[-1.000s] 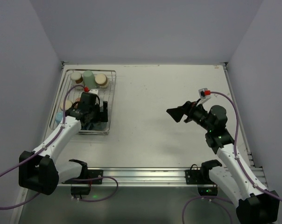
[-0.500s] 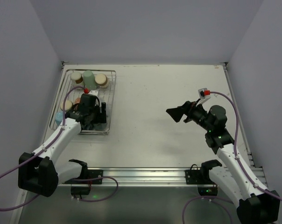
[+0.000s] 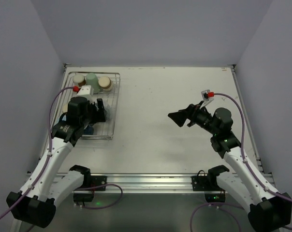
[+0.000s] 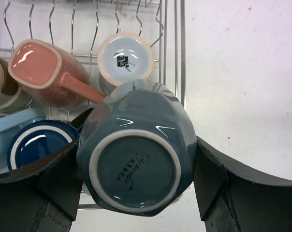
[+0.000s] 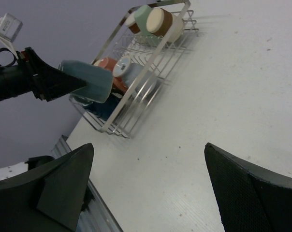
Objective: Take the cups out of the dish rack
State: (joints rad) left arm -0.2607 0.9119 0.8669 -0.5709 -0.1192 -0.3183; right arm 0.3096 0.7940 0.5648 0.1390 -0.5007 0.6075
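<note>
In the upper left of the top view, the dish rack (image 3: 116, 104) sits on the surface (image 3: 151, 96), with a mint cup (image 3: 92, 79) standing between two others at its far end. The left gripper (image 4: 138, 181) is clenched around a grey-blue cup (image 4: 136, 159), whose base faces the wrist camera. It is held above the salmon cup (image 4: 44, 72) and navy cup (image 4: 37, 145) in the rack. At centre right, the right gripper (image 3: 175, 120) hangs over bare surface, spread wide and grasping nothing.
</note>
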